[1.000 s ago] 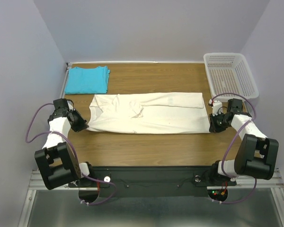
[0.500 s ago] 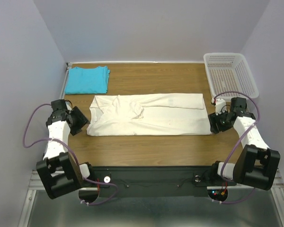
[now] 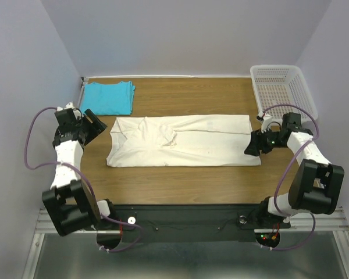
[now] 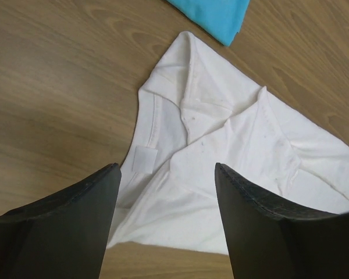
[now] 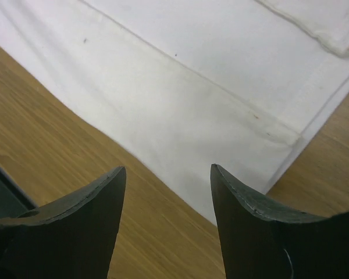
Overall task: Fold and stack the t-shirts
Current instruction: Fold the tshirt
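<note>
— What do we see, starting with the biggest thing?

— The wooden table (image 3: 180, 174). Across its middle lies the cream shirt (image 3: 186, 139), spread flat in one long band. Its collar end is to our left and its hem end to our right.

— And next in size?

— The white plastic basket (image 3: 279, 67) in the far right corner, sitting apart from the cream shirt. Then the turquoise shirt (image 3: 107, 97), which lies flat as a folded rectangle in the far left corner. It is near the cream shirt's collar end but does not touch it.

— Where do we find the arms?

— One at each end of the cream shirt. The left gripper (image 3: 99, 125) is just off the collar end, between the two shirts. Its jaws are spread wide with nothing between them (its wrist camera looks down on the collar and a small white label).

— And the other?

— The right gripper (image 3: 249, 145) sits at the hem end, at the near corner. Its jaws are also parted and hold nothing. In its wrist view the fingers frame the hem corner and bare wood. They do not touch the cloth.
</note>
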`<state>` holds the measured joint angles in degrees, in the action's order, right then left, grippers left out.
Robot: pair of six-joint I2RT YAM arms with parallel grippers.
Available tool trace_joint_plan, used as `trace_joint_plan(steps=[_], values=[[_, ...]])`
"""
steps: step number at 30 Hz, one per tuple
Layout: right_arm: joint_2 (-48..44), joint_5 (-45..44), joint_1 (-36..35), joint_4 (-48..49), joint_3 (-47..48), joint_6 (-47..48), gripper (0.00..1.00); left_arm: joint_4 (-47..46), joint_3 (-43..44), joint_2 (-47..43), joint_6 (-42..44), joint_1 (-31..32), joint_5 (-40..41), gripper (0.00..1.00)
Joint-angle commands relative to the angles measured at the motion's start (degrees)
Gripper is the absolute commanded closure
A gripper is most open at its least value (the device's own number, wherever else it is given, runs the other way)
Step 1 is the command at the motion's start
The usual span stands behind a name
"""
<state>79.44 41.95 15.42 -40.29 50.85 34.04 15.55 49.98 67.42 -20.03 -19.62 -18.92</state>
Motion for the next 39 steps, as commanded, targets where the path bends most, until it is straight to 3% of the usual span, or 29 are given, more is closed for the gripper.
trace_joint_plan(steps=[1,4,11,24,34,36,37,39], values=[[1.50,9.37,0.49,-0.58,2.50,0.23,0.34,-7.02,5.64,10.43,2.09,-0.07,-6.04,0.25],[3.00,10.25,0.49,-0.22,2.50,-0.12,0.34,-7.38,9.86,21.05,5.00,0.98,-7.54,0.27],[3.27,9.73,0.49,1.70,1.62,-0.82,0.34,-5.10,18.39,34.16,10.45,5.45,-5.96,0.28],[4.41,9.37,0.49,2.85,1.27,-1.43,0.34,-0.17,28.77,43.93,13.17,9.15,1.86,0.30],[4.67,8.41,0.49,3.12,1.36,-1.61,0.34,2.99,33.96,48.95,14.14,12.06,-0.68,0.51],[4.67,8.32,0.49,3.20,1.27,-1.61,0.34,2.99,34.05,48.86,14.14,12.23,-0.68,0.62],[4.67,8.32,0.49,3.29,1.27,-1.61,0.34,2.99,34.13,48.86,14.23,12.23,-0.77,0.77],[4.59,8.23,0.58,3.29,1.27,-1.70,0.34,2.99,34.05,48.77,14.23,12.23,-0.42,0.92]])
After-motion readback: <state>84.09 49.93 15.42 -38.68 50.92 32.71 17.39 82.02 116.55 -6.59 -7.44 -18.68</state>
